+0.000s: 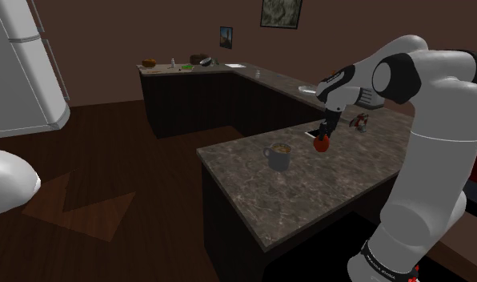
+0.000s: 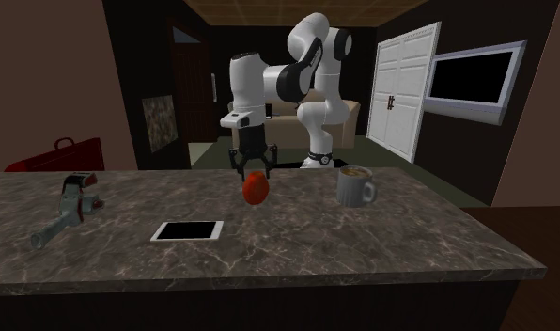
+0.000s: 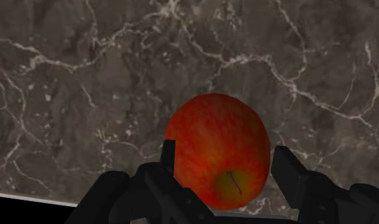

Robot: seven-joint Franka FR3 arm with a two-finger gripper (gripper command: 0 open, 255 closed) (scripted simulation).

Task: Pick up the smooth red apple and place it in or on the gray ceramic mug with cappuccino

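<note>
The red apple rests on the dark marble counter, stem side up toward the hand. My gripper stands open around it. One finger lies against the apple's side and the other finger is a sliver away from it. In the shoulder view the gripper hangs straight down over the apple. The grey mug with brown foam stands on the counter a short way toward that view's left. In the second exterior view the apple sits under the gripper, with the mug to its right.
A flat black phone-like slab and a grey-and-red hand tool lie on the counter at the second exterior view's left. A second counter with small items runs behind. A white fridge stands at the shoulder view's left.
</note>
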